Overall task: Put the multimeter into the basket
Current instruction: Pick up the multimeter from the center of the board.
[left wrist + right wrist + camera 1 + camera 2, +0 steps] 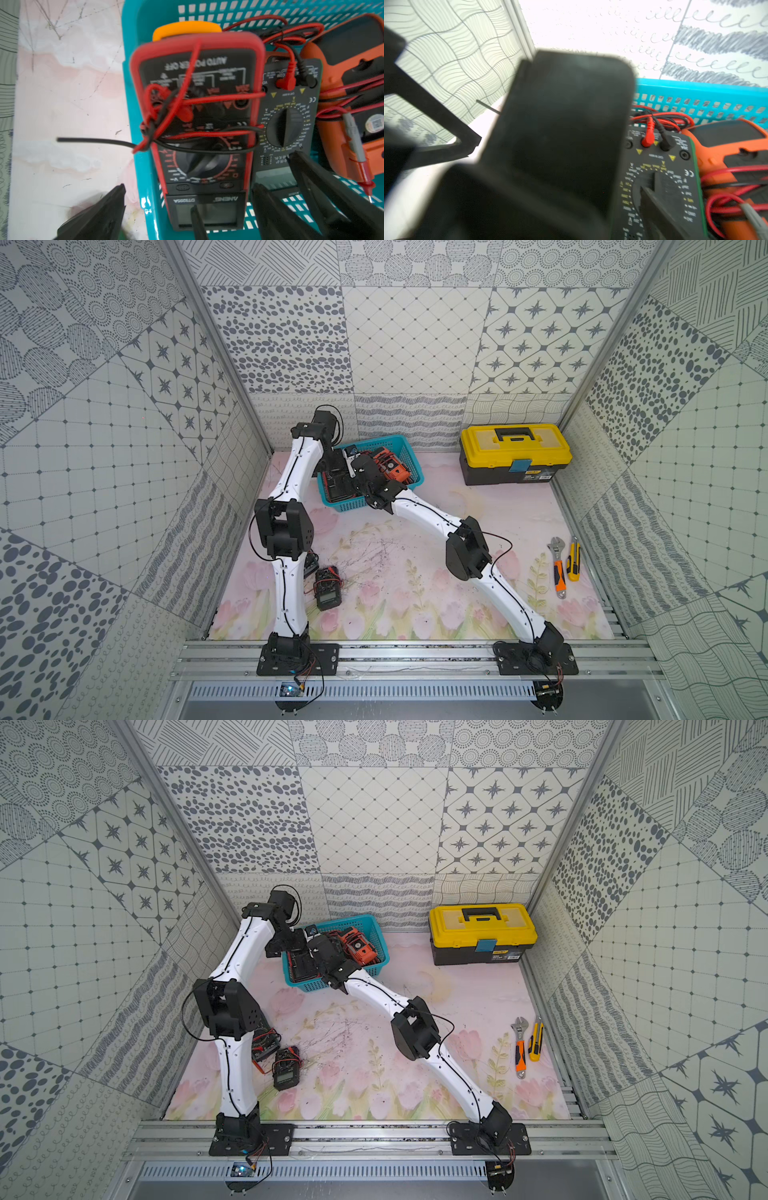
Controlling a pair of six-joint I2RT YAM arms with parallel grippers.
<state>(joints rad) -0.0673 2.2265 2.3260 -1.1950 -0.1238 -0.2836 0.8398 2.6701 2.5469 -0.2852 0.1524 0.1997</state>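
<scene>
Over the basket (347, 506), left tool (190, 186) and right tool (560, 165) gape wide, empty; multimeter (199, 116) lies inside.

You have on the bench:
- basket (145, 16): glossy turquoise plastic, perforated walls
- multimeter (199, 116): matt black face, smooth red casing
- toolbox (490, 456): shiny yellow plastic lid, matt black base
- front rail (415, 655): bare ribbed metal
- table mat (415, 531): scuffed floral print

On the floral surface (415, 539) are set a turquoise basket (345, 506), a yellow-lidded toolbox (515, 443), a wrench (557, 568), a utility knife (574, 558), a black multimeter (328, 587) and a second multimeter (266, 1042), partly hidden.
</scene>
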